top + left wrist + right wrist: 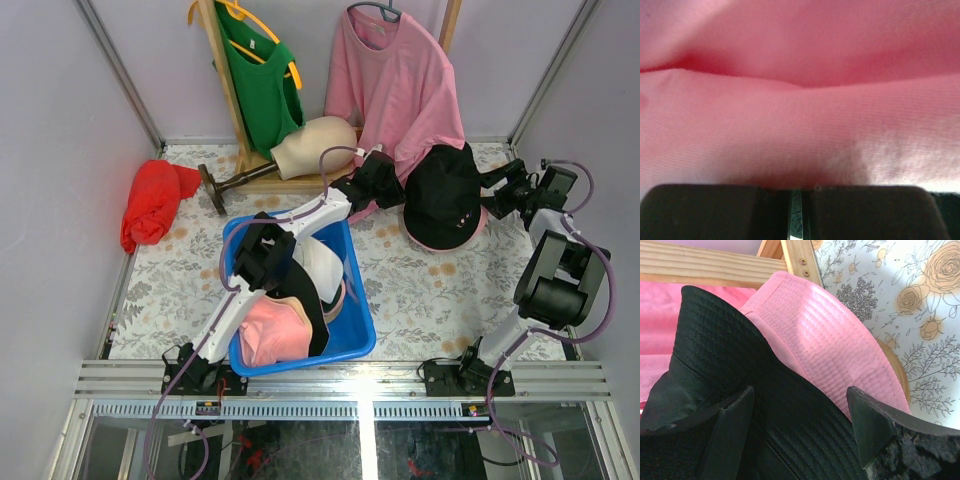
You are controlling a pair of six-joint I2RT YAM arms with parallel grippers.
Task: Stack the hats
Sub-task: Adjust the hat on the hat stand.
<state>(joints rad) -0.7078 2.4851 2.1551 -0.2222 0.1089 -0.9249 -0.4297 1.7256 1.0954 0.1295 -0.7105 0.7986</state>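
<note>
A black hat lies on top of a pink hat at the back right of the table. My right gripper is at that stack's right edge. It stands open, its fingers straddling the black hat's brim above the pink hat. My left gripper reaches over the blue bin to the stack's left side. It is shut and pressed against pink fabric that fills its view. More hats lie in the bin: a pink one, a white one and a black one.
A cream mannequin head on a stand lies on its side at the back. A red cloth bundle sits at the far left. A pink shirt and a green shirt hang from a wooden rack behind the stack.
</note>
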